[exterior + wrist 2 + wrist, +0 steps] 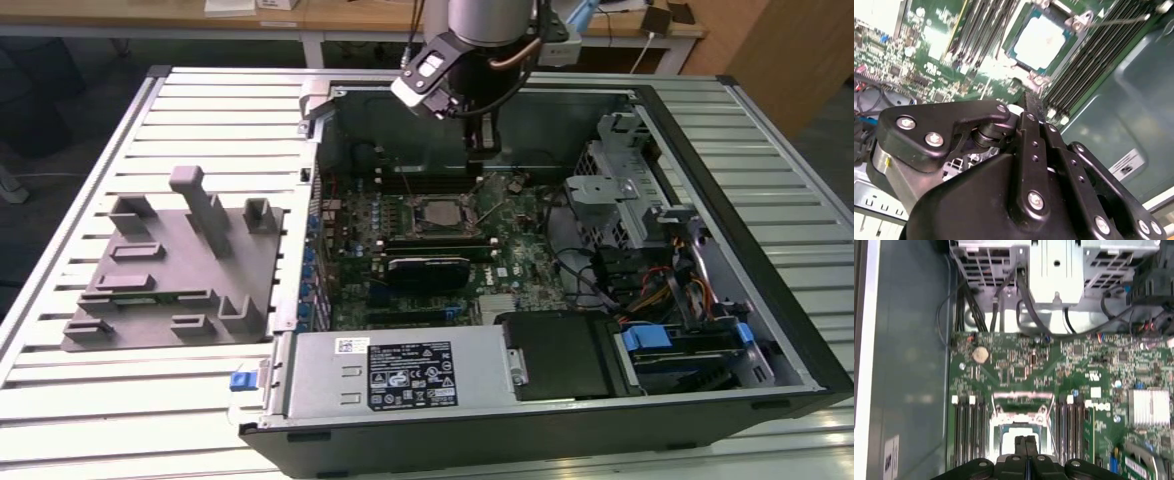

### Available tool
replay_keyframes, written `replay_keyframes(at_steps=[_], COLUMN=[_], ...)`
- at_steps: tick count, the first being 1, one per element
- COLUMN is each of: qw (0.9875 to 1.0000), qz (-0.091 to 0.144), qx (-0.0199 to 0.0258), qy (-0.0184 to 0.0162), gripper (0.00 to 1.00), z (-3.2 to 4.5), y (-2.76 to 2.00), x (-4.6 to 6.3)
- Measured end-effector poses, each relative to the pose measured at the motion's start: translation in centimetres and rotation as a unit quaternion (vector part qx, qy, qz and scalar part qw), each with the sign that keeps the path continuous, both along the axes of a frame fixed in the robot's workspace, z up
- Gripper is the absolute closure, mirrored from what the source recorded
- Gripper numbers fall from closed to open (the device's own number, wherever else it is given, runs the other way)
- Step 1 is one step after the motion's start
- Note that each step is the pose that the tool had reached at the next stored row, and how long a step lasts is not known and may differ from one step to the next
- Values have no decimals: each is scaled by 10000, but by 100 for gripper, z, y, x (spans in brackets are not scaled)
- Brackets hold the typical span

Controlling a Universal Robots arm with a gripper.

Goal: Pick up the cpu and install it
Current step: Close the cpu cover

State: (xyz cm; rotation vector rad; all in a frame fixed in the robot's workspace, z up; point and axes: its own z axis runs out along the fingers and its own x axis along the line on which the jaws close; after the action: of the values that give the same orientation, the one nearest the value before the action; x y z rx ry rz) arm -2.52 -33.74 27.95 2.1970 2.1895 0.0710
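**Exterior view.** Item: case (747, 120) on slatted table (80, 150), lid off. The cpu (441, 212) lies flat mid-board, pale top up. My claw (482, 150) hangs just beyond it, toward the far wall, apart from it.

**Second wrist view.** The cpu (1041, 40) sits square in the socket (1077, 21), with memory slots (1089, 65) alongside and a thin lever (1119, 20) nearby. The claw (1031, 102) has its tips pressed together and grips nothing.

**First wrist view.** Claw (1026, 442) above the cpu (1013, 432), tips meeting.

**Handling, as I judge it:** this is the seating stage. I would move straight along the vertical, avoid any sideways drag across the chip, and keep the tips off the lever and slots.

**Not legible:** the claw covers the near edge of the cpu, so I cannot tell whether it is fully bedded, nor whether the socket frame is latched.
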Motion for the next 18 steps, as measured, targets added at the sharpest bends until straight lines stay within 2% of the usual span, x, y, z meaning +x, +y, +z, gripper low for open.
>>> replay_keyframes(at_steps=[15,18], qw=[10000,10000], qz=[0,0], qx=[0,0], qy=[25,33], gripper=[89,89], z=[-10,-26], y=[0,0], x=[433,491])
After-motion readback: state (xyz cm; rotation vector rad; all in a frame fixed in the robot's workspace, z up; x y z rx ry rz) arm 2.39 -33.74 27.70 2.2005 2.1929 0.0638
